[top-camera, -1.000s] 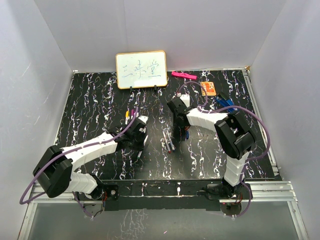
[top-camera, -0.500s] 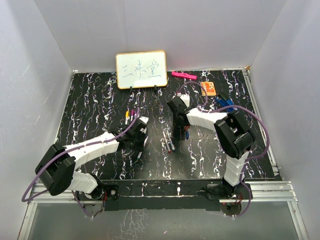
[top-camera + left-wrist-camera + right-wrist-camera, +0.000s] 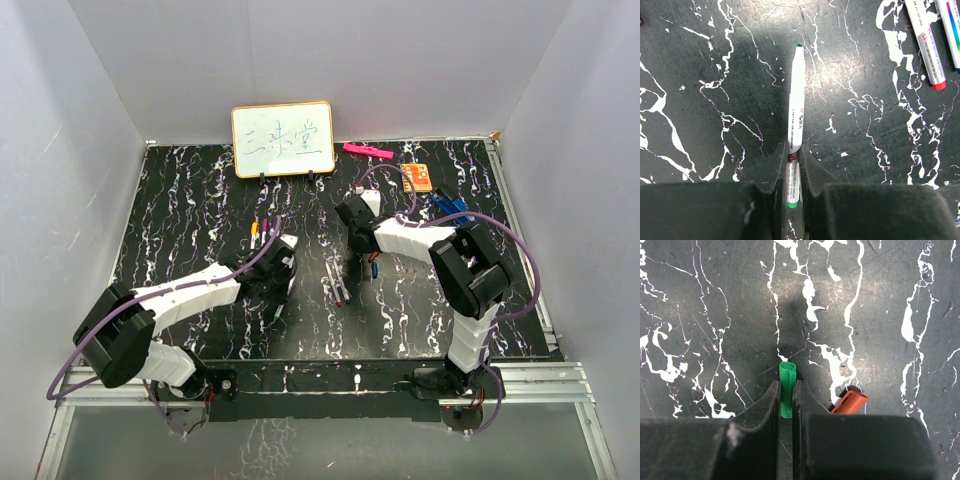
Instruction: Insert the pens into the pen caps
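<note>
In the left wrist view a white-barrelled pen (image 3: 796,100) with a green tip points away from the camera. My left gripper (image 3: 794,145) is shut on its rear half, just above the black marbled table. Two more pens (image 3: 927,47) lie at the upper right of that view. In the right wrist view a small green pen cap (image 3: 787,371) is pinched upright-looking between the fingers of my right gripper (image 3: 787,382), its open end showing. A red cap (image 3: 850,402) lies on the table just right of those fingers. From above, the left gripper (image 3: 277,285) and right gripper (image 3: 362,258) flank the loose pens (image 3: 337,283).
A small whiteboard (image 3: 283,139) stands at the back of the table. A pink bar (image 3: 367,151), an orange card (image 3: 416,177) and a blue clip (image 3: 448,205) lie at the back right. More pens (image 3: 257,232) lie behind the left gripper.
My right gripper has closed onto the green cap. The left arm has shifted slightly, still holding its pen.
</note>
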Controlling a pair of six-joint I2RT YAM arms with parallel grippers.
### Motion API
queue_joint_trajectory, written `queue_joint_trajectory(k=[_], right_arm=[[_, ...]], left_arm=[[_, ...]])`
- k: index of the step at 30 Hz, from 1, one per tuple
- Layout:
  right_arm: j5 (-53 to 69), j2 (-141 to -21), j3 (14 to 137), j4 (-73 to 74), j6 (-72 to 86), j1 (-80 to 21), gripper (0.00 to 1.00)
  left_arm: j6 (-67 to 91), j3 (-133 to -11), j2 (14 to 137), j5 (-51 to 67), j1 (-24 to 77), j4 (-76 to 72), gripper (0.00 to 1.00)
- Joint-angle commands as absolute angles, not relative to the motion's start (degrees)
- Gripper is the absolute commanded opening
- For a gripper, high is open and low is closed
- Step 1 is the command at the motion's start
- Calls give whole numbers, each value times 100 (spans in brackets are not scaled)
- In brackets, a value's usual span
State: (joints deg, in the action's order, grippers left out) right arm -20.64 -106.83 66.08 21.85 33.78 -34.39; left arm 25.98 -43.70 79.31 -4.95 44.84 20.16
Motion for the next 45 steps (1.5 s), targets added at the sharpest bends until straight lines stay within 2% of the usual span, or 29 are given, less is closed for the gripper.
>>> queue_joint_trajectory(k=[1,11,17,32,37,45], right_arm=[[-1852,-10812,6361,2593,3427,-3430,0],[-2013,-10459,6339,2508,3337,-3437,0],[-1880,-9772,6198,2047,3138,-3435,0],[-571,-7213,4521,-845,2973,-3481,0],[-553,-6785,4051,-1720,3026,-3592,0],[-447,-6644,3671,-2662,3373,-3685,0]], left_arm=[[2625,-4483,7866,-518,4465,2106,0],[2632,-4481,7866,-526,4465,1910,0],[2607,-4523,7595,-231,4463,1483,0],[2773,-3785,7273,1474,4601,-1253,0],[3151,-3510,7255,1763,4665,-2306,0],[3157,-3274,7088,1709,4781,-3153,0]])
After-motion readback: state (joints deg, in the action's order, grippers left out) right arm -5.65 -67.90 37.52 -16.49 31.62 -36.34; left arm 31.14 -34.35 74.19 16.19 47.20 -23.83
